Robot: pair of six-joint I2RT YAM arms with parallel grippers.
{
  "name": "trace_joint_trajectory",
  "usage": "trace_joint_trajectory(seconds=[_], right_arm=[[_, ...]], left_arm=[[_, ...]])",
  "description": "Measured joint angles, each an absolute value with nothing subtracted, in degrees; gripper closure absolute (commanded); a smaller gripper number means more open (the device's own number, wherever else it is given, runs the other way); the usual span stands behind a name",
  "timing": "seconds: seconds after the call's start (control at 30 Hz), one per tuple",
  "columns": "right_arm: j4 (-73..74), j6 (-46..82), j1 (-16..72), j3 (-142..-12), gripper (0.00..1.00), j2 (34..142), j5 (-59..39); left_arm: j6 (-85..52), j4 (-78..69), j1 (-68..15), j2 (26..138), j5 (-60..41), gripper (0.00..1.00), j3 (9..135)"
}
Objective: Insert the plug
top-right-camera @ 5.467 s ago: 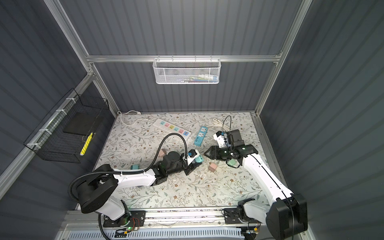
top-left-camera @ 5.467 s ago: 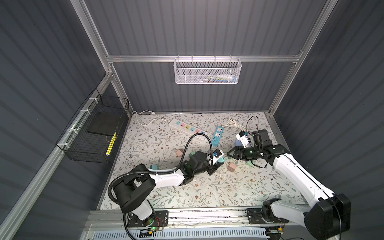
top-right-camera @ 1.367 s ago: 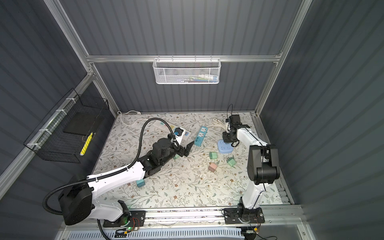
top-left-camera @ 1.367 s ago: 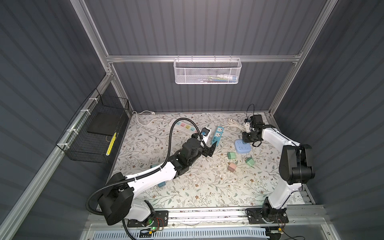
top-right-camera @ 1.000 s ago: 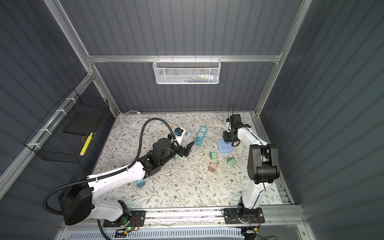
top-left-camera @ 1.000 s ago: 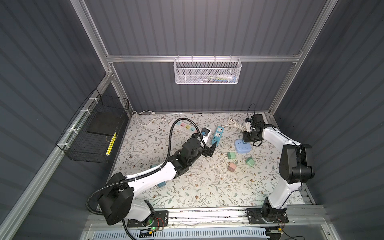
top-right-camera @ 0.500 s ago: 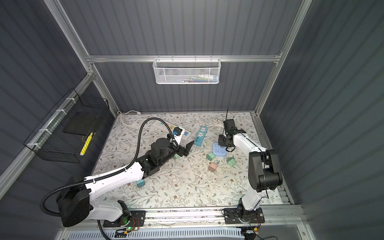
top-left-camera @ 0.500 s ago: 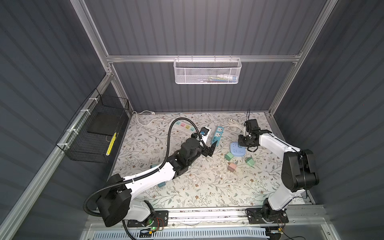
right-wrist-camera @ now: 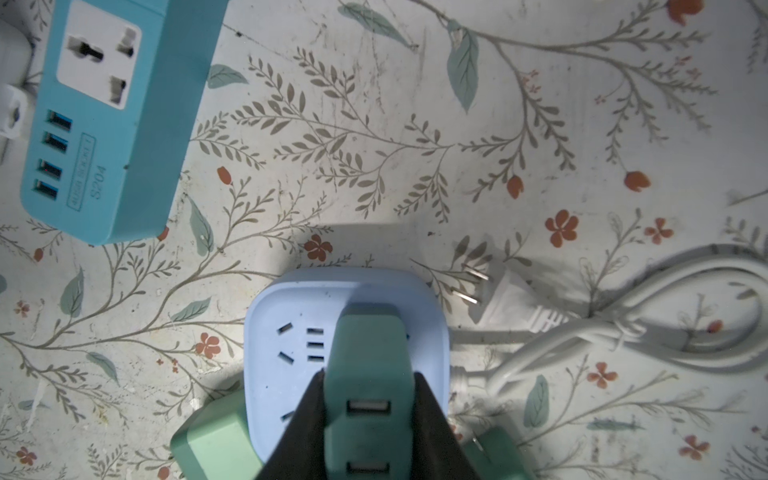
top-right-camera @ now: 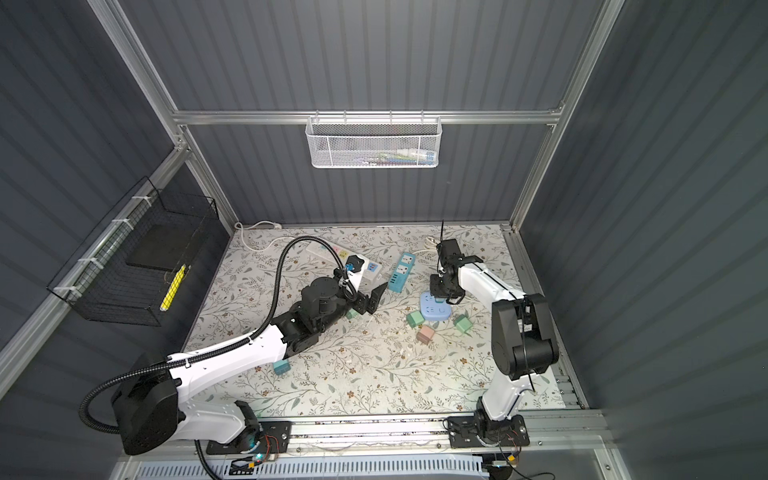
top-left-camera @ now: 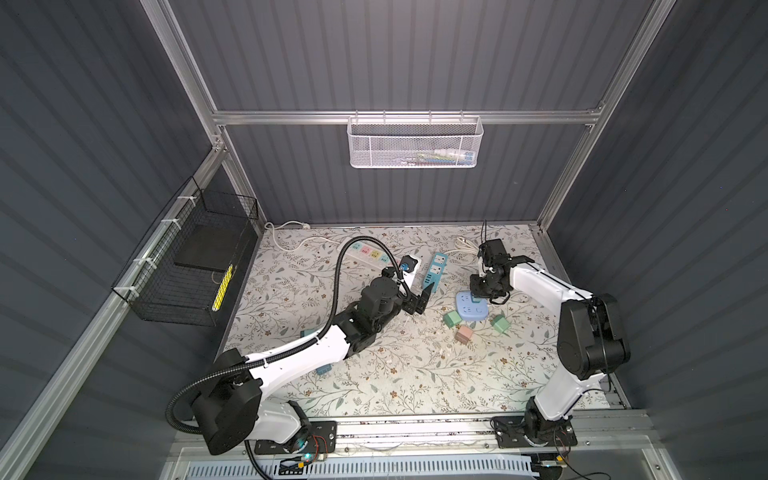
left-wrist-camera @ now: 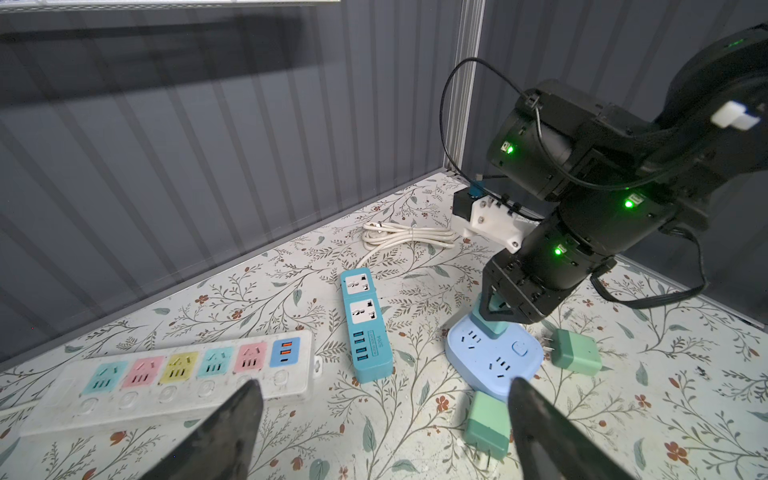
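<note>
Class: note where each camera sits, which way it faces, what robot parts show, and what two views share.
Top views: high over the arm bases, facing down at the table; left arm, right arm whole.
Left wrist: low, facing the right arm; open left end effector.
Right wrist: straight down on the socket block; right end effector shut on the plug.
Shared: both wrist views show the blue power strip.
</note>
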State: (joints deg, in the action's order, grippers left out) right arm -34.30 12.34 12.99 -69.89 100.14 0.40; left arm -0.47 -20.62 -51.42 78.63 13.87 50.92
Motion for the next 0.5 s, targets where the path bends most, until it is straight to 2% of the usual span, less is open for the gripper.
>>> trace_joint_trajectory(seconds=[0.33,0.5], right_arm=[[-31.8,12.3,17.5,-69.6,0.83,101.0,5.8],[-30.4,12.6,17.6,-68.5,0.70,100.4,6.0]], left_arm=[[0.0,-20.6,-51.4,78.2,13.9,0.08,50.9],[0.4,-20.6,-51.4,78.2,13.9,0.08,50.9]])
